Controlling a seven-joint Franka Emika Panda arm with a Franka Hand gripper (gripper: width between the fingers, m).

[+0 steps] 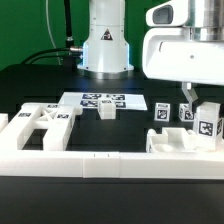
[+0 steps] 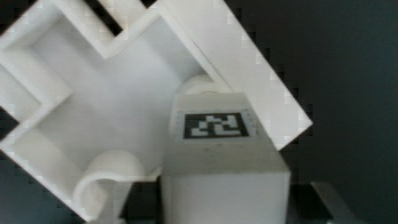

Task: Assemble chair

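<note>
Exterior view, at the claw (image 1: 190, 100): clenched around a tagged white block (image 2: 222, 160) of the chair, filling the whole gap in the wrist view. Just beside the claw, more tagged chair pieces (image 1: 160, 112). Well apart from it, toward the exterior view's left, cross-braced chair frame (image 1: 45, 122) on the black table (image 1: 30, 85). Between claw and frame, marker board (image 1: 100, 100). In front of the claw, long white rail (image 1: 100, 160).
</note>
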